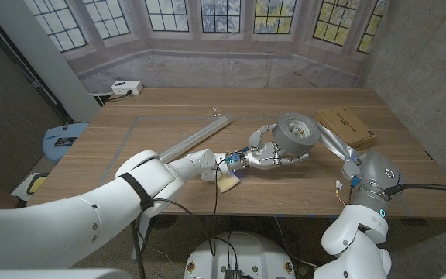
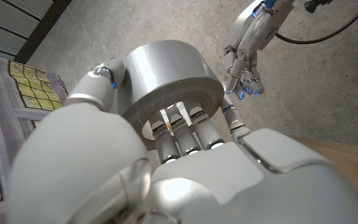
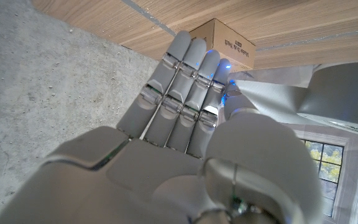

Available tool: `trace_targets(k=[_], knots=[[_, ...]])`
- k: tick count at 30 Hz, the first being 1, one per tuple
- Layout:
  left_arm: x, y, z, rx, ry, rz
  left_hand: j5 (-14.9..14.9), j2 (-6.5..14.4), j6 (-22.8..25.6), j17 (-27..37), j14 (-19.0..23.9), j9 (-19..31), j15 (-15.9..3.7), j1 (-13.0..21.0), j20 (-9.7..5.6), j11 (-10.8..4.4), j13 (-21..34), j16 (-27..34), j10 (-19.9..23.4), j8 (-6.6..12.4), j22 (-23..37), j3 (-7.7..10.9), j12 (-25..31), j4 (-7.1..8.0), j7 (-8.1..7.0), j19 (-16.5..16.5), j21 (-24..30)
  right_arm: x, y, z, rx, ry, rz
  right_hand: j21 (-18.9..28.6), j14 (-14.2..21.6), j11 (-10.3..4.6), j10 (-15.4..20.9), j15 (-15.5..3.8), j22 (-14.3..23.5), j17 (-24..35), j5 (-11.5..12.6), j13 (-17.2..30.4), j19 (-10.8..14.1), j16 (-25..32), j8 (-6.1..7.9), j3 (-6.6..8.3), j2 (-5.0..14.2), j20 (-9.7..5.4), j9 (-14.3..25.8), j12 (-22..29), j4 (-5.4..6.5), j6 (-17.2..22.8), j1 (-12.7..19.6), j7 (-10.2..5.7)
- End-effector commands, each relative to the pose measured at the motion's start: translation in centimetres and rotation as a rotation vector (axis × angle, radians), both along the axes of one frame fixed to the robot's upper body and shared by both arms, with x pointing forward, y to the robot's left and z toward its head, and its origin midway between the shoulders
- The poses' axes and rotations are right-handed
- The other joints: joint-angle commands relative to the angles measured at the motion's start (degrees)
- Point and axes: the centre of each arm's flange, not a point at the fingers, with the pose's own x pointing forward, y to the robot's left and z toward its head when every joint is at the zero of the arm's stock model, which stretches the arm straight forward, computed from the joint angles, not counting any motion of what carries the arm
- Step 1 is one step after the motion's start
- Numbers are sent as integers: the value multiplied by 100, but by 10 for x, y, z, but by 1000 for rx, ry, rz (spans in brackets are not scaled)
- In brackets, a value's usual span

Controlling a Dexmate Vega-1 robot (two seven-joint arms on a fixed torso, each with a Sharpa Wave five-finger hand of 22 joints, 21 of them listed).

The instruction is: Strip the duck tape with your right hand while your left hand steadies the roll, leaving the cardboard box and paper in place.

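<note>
My left hand point(image 1: 263, 156) grips the grey duck tape roll point(image 1: 297, 133) and holds it above the middle of the table. Its fingers point(image 2: 185, 134) reach into the roll's point(image 2: 166, 78) core. My right hand point(image 2: 246, 59) is to the roll's right, well away from it, with its fingers point(image 3: 188, 87) straight and close together and the thumb alongside. A grey strip of tape runs from that thumb to the roll point(image 3: 347, 93). The cardboard box point(image 1: 348, 127) lies on the table just right of the roll, beyond my right hand's fingertips point(image 3: 219, 38).
A long pale paper tube point(image 1: 196, 139) lies slantwise left of centre, close to my left forearm. A small yellowish piece point(image 1: 228, 184) sits under my left wrist. A white power strip point(image 1: 126, 87) is at the table's far left corner.
</note>
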Motion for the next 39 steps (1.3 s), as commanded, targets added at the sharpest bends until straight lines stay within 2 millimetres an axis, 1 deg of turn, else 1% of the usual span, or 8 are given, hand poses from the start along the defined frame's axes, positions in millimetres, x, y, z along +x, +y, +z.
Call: trace_targets(k=[1, 23, 26, 29, 34, 36, 38, 39], knots=[[5, 0, 14, -147, 32, 45, -46, 1109, -80, -2, -103, 15, 69, 1012, 30, 15, -13, 40, -108, -85, 30, 339, -24, 429, 10, 34, -40, 0, 1, 1, -1, 10, -3, 36, 55, -18, -5, -125, 21, 33, 5, 36, 28, -8, -27, 29, 9, 15, 28, 3, 18, 67, 62, -13], [9, 0, 22, -226, 49, 82, -92, 1147, -168, -72, -227, 20, 141, 942, 80, 72, -83, 42, -213, -247, 31, 271, 7, 401, 4, 15, -125, 4, 8, 4, -10, 12, -4, 37, 67, -24, 16, -116, 21, 64, 3, 51, 15, -36, -50, 21, 7, 16, 36, -14, 38, 72, 64, -31], [9, 0, 22, -230, 55, 82, -79, 1197, -149, -176, 116, 29, -80, 1026, 52, 36, -142, 165, -141, -347, 30, 329, 86, 293, 4, 87, -171, 4, 8, 5, -8, 15, -2, 39, 65, -7, 0, -113, 21, 66, 3, 54, 18, -41, -52, 21, 10, 17, 37, -22, 43, 71, 61, -25], [10, 1, 22, -223, 51, 85, -71, 1192, -55, -253, -197, 37, -59, 1012, 6, 61, -177, 24, -165, -370, 30, 343, 86, 295, 6, 90, -211, 4, 8, 5, -9, 14, -1, 39, 62, -11, -11, -118, 21, 69, 4, 66, 14, -49, -56, 20, 5, 18, 38, -26, 41, 70, 64, -26], [10, 3, 22, -226, 50, 87, -83, 1170, -18, -295, -315, 40, -41, 963, 13, 72, -213, -3, -196, -408, 31, 312, 78, 313, 13, 72, -252, 4, 9, 5, -8, 17, 0, 41, 62, -12, -11, -123, 21, 76, 5, 69, 16, -56, -64, 23, 6, 20, 40, -32, 37, 62, 75, -23], [11, 3, 22, -232, 52, 89, -125, 1151, -106, -324, -618, 42, 108, 925, 40, 184, -260, -51, -471, -510, 34, 238, -3, 320, 13, 59, -301, 4, 9, 5, -7, 16, -1, 41, 61, -17, -10, -115, 21, 78, 4, 67, 15, -61, -66, 21, 9, 20, 40, -36, 45, 63, 68, -23], [11, 2, 23, -244, 58, 93, -164, 1145, -207, -326, -751, 42, 195, 893, 71, 166, -288, -40, -600, -588, 34, 164, -21, 330, 16, 29, -343, 4, 9, 5, -7, 17, 0, 43, 60, -14, -10, -114, 21, 80, 4, 73, 17, -65, -68, 19, 8, 16, 41, -37, 48, 63, 65, -22], [11, 2, 23, -247, 57, 95, -189, 1154, -258, -318, -814, 43, 233, 861, 94, 215, -302, -26, -674, -626, 35, 107, -30, 353, 16, 28, -360, 4, 9, 5, -8, 17, 0, 43, 61, -9, -9, -113, 21, 81, 4, 74, 17, -66, -69, 19, 10, 17, 41, -36, 50, 62, 64, -17]])
